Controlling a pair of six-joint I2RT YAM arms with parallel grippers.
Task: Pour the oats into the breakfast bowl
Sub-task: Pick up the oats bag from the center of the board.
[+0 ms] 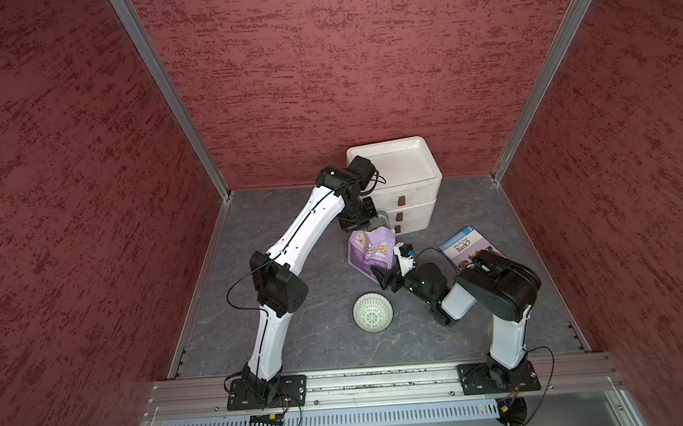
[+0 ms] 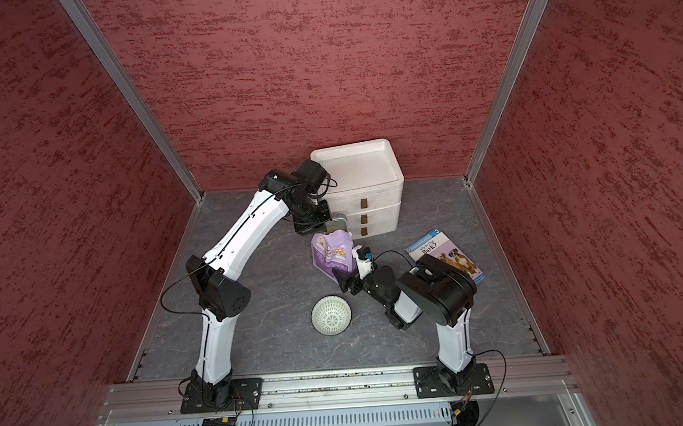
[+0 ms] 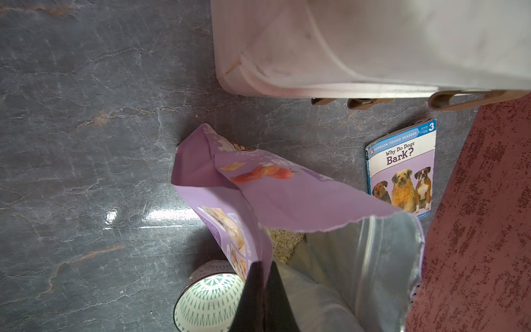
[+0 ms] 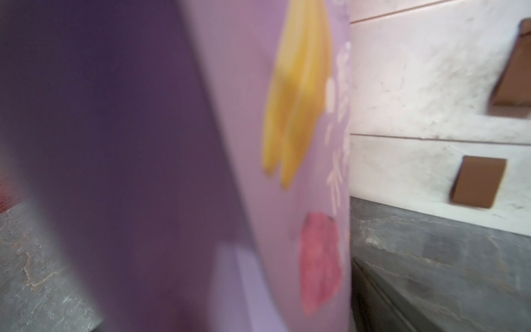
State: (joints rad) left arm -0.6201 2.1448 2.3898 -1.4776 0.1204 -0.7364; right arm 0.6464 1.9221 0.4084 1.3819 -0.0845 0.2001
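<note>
On grey tabletop point(image 1: 324, 338), red walls point(image 1: 363, 77) — left claw point(image 3: 265, 276) pinches pouch point(image 1: 369, 253); right claw point(image 1: 387, 280) state unclear.

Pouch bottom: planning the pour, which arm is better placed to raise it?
Right, likely: the right gripper sits by the lower end of the pouch; the left gripper pinches its open rim.

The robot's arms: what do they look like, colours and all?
The left arm and right arm each have smooth white shells linked by bulky black joints, and each stands on black base plates. Thin black cables loop along them. The fingers are black and tapered.
</note>
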